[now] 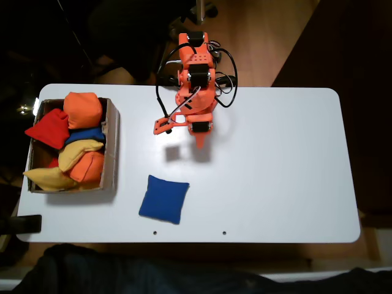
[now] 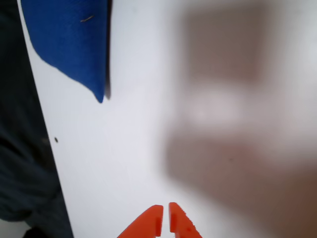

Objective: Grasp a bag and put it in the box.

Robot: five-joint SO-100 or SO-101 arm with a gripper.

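Note:
A royal-blue bag lies flat on the white table near its front edge; in the wrist view the bag fills the top left corner. The brown cardboard box stands at the table's left end, stuffed with orange, red, yellow and blue beanbags. My orange gripper hangs over the table's middle back, up and to the right of the bag and apart from it. In the wrist view the gripper has its fingertips almost touching, with nothing between them.
The orange arm base with black cables sits at the table's back edge. A dark-clothed person is along the front edge. White tabletop stretches to the right. A black clamp grips the front left corner.

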